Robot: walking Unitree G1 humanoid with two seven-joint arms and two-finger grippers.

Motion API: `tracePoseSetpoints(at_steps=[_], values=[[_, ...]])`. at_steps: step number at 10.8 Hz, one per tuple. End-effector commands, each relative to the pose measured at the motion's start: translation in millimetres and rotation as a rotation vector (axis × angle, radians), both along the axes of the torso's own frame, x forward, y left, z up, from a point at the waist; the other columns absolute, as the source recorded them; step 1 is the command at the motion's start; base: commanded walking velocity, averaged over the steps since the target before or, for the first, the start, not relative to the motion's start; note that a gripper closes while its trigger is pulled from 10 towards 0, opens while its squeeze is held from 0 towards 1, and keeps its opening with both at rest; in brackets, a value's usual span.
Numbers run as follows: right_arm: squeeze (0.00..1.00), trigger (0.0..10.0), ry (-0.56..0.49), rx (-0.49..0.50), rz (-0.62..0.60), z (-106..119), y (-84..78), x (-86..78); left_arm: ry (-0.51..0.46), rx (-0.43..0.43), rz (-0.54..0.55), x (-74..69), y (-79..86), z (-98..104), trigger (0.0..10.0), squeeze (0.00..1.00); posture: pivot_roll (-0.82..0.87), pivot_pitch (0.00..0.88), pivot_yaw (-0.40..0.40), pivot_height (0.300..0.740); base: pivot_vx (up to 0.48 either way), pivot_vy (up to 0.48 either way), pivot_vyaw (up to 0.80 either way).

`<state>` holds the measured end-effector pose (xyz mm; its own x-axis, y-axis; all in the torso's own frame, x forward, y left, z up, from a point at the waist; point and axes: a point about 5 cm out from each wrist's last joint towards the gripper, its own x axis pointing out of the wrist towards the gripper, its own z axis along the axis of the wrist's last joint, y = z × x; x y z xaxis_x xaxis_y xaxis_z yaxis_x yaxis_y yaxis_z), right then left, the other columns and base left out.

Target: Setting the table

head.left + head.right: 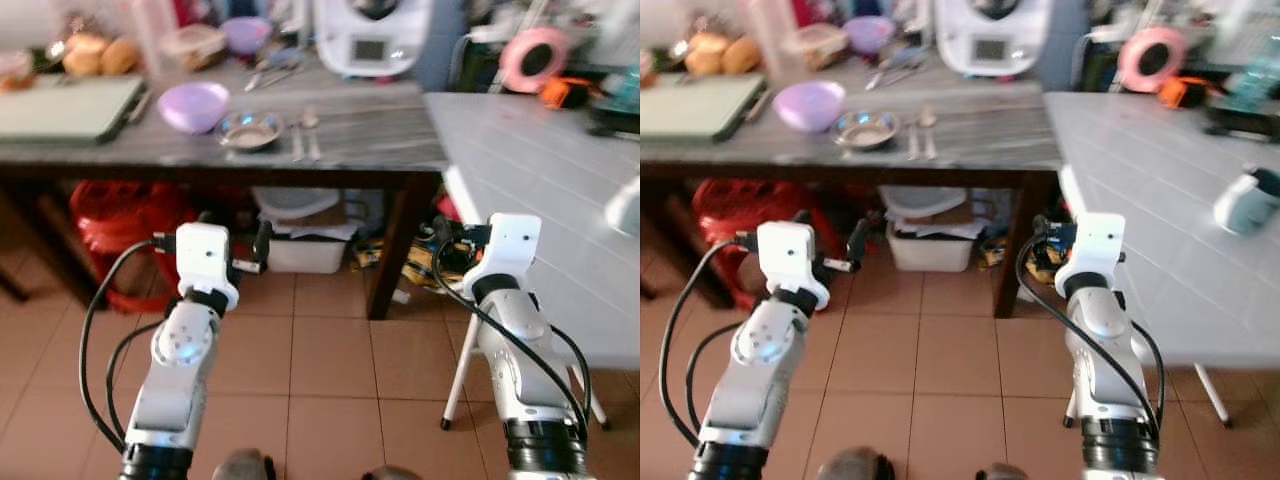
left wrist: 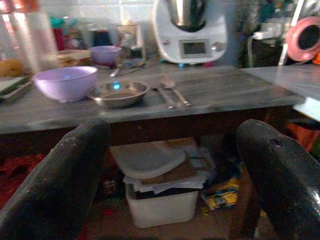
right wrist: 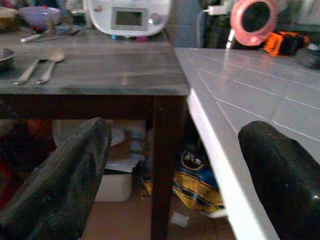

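From the head, a purple bowl [image 1: 193, 105], a steel dish [image 1: 251, 130] and a spoon [image 1: 311, 128] sit on the grey table [image 1: 370, 140], with a white table [image 1: 540, 190] to the right. Left wrist view: the left gripper [image 2: 172, 175] is in front of the dish with fingers apart and empty. Right wrist view: the right gripper [image 3: 175, 180] is spread too, before the table leg [image 3: 165, 160]

Head pair high, angled down; wrist cameras low, level — all facing the grey table [image 1: 380, 140].

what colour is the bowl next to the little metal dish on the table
Light purple bowl, beside the metal dish; clearest in the left wrist view.
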<state>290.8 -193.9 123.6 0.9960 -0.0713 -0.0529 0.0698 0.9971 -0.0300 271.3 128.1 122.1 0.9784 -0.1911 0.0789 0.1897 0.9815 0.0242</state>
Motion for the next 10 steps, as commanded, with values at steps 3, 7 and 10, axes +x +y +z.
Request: tracePoseSetpoints(at_steps=[3,7,10], values=[[0.00,10.0,-0.009,-0.001,0.005,3.8,1.3,2.2,-0.022,-0.003,-0.010,1.5,-1.3,5.2,10.0,0.00,-0.01,0.000,0.021,0.740,0.000,-0.353,0.00],[0.00,10.0,-0.013,0.002,0.011,4.7,3.0,3.3,-0.021,-0.003,-0.011,1.7,-1.8,5.1,10.0,0.00,-0.01,0.000,0.021,0.740,0.000,-0.428,0.00],[0.00,10.0,-0.016,0.001,0.009,4.7,3.0,2.2,-0.020,-0.003,-0.013,1.8,-2.4,4.8,10.0,0.00,-0.01,0.000,0.023,0.740,0.000,-0.429,0.00]])
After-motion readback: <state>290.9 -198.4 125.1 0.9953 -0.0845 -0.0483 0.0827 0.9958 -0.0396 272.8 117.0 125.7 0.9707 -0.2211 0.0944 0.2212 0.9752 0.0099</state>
